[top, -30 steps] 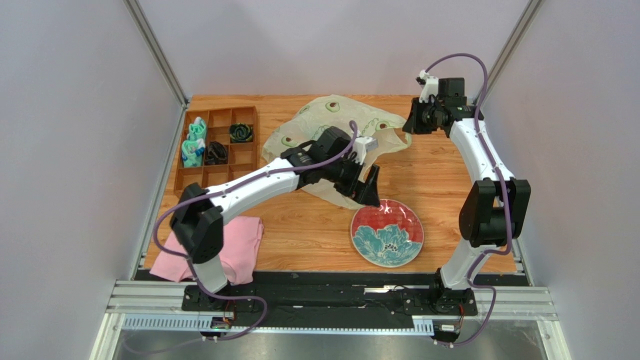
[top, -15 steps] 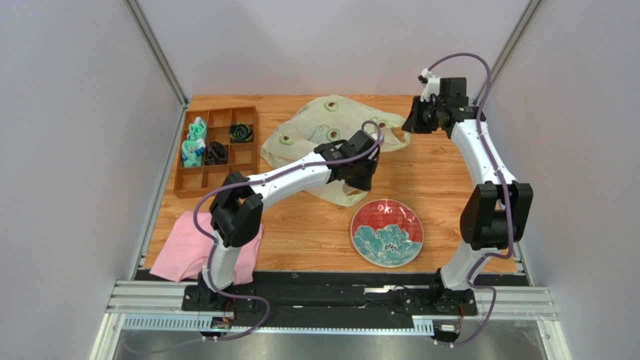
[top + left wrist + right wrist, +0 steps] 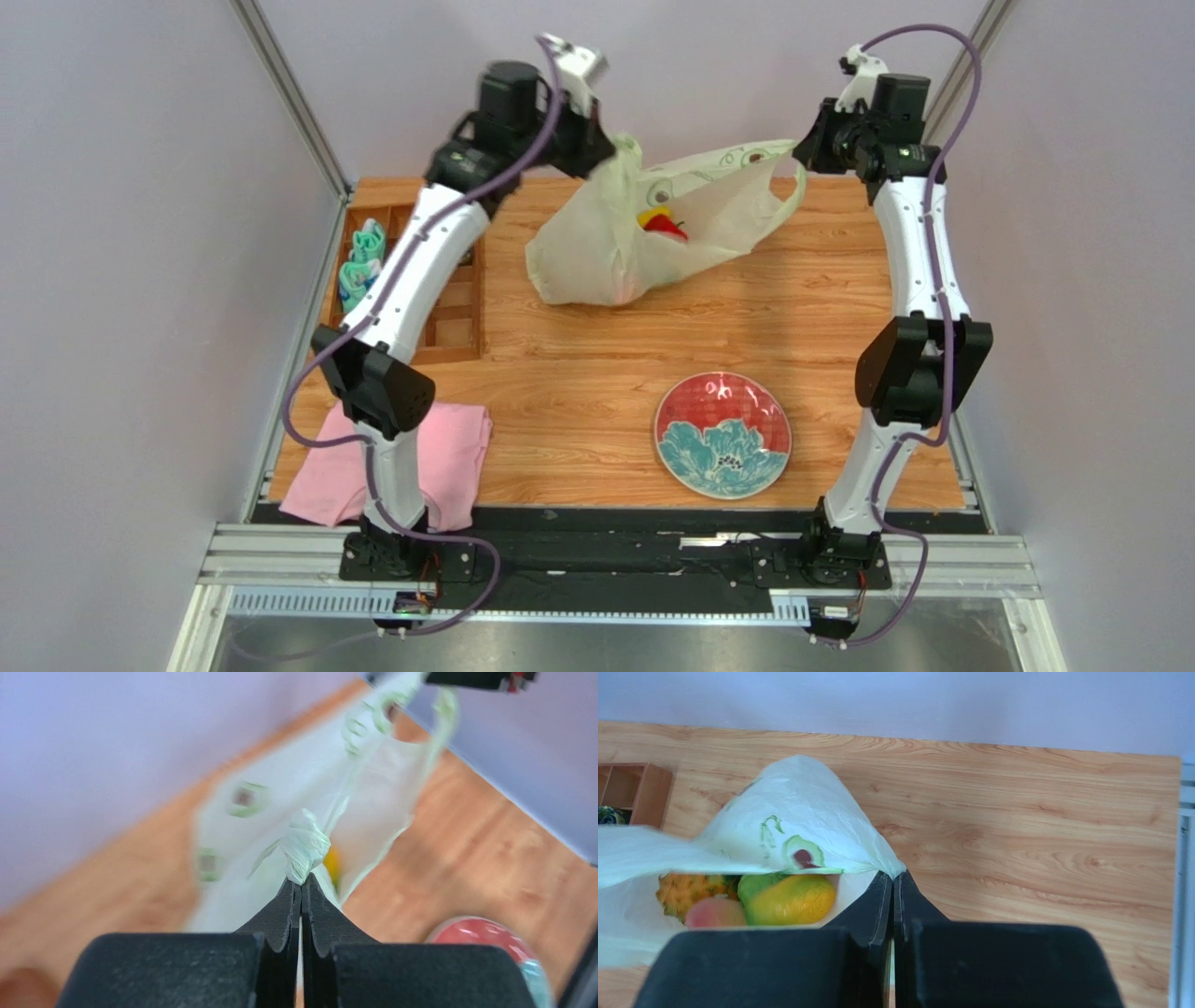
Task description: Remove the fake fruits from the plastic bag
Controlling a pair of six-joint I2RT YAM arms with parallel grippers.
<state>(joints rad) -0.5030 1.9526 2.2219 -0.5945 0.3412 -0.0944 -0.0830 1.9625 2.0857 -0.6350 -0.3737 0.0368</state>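
Pinching opposite plastic bag [image 3: 612, 241] edges: left gripper [image 3: 302, 882], right gripper [image 3: 893, 876], high above table [image 3: 589, 406].

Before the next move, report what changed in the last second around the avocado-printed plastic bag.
The left gripper closed on a handle of the thin avocado-printed plastic bag and swung up to the far left. The right gripper, shut on the opposite edge, rose. The bag went from lying flat to hanging open between them, fake fruits inside. The round red-and-teal flowered plate and pink cloth stayed put.

Far table [image 3: 589, 378] blocked by hanging plastic bag [image 3: 603, 245]; open strip between bag and plate [image 3: 723, 434]; tray [image 3: 460, 311] left.
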